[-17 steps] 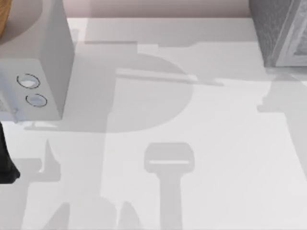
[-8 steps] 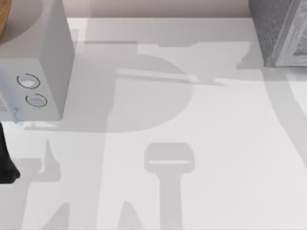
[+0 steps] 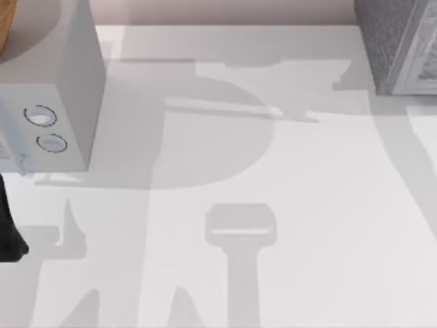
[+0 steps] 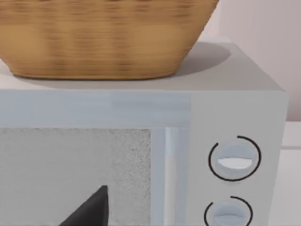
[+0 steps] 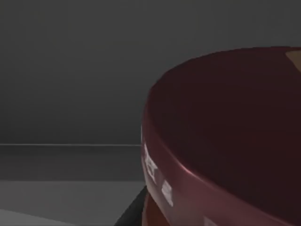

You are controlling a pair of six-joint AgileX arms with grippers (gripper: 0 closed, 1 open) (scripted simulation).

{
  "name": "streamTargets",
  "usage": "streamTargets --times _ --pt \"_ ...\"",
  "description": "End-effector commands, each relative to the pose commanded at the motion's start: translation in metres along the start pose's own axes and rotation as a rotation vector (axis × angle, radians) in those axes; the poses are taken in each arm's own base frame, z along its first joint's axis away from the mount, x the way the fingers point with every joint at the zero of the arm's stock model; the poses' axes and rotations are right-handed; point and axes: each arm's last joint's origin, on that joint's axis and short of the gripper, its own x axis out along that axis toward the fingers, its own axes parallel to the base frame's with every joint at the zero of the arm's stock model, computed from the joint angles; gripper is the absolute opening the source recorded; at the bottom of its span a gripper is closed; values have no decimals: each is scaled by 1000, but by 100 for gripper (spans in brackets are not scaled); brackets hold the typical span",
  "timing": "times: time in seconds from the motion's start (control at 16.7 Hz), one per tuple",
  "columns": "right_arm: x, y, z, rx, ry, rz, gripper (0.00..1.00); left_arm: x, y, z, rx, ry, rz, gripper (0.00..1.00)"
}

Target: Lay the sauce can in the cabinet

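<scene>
Top view: pale box point(image 3: 51, 89) with two dials point(image 3: 45, 130) at upper left, white table point(image 3: 307, 219) across the middle, cabinet point(image 3: 399, 44) at upper right. Left wrist view: basket point(image 4: 103, 37) atop the box; jaw state impossible to tell. Right wrist view: can point(image 5: 225, 136) close up, maroon top at lower right, dark interior behind; grip impossible to tell.

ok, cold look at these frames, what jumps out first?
The dark maroon top of the sauce can, close up in the right wrist view against a dim grey interior. Next, the woven basket sitting on the pale box with two dials at the table's left, and the speckled cabinet at the far right corner.
</scene>
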Motion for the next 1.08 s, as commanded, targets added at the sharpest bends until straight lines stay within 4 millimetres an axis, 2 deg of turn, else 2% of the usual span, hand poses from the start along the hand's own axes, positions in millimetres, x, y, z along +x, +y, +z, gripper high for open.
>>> streamTargets --times 0.18,0.3,0.42,0.6,0.72,0.9,1.08 --pt "2 0 2 4 -11 7 0 0 0 0 0 0 0 100" --pt "15 1 7 5 -27 13 0 0 0 0 0 0 0 100" --pt "42 1 7 6 -25 7 0 0 0 0 0 0 0 100" --pt "104 1 -12 2 31 -14 0 0 0 0 0 0 0 100" --pt "132 1 -21 2 36 -10 0 0 0 0 0 0 0 100" --pt "149 -3 -20 3 3 -4 0 0 0 0 0 0 0 100" --pt "150 -3 -20 2 -1 -2 0 0 0 0 0 0 0 100"
